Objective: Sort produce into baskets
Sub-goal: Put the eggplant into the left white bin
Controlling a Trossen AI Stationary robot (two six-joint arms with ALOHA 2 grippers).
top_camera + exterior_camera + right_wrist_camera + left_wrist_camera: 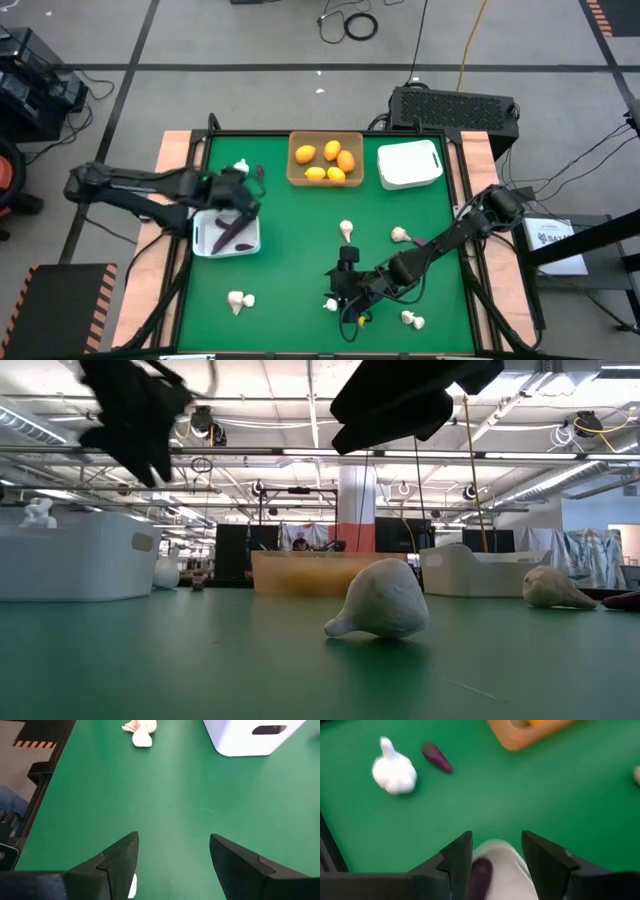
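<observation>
High view: left gripper hung parted, empty, over white basket at 9 o'clock holding purple pieces. Right gripper at 6 o'clock, parted, empty, among garlic bulbs. Left wrist: fingers apart above purple piece. Right wrist: bare mat between fingers.

Looks straight down from high above on the whole green table and both arms. Sits at table-top level, facing across into the room, close behind a garlic bulb. Rides each wrist, peering forward between the left gripper fingers and the right gripper fingers. Shares the tan basket across high, low and left wrist views.
</observation>
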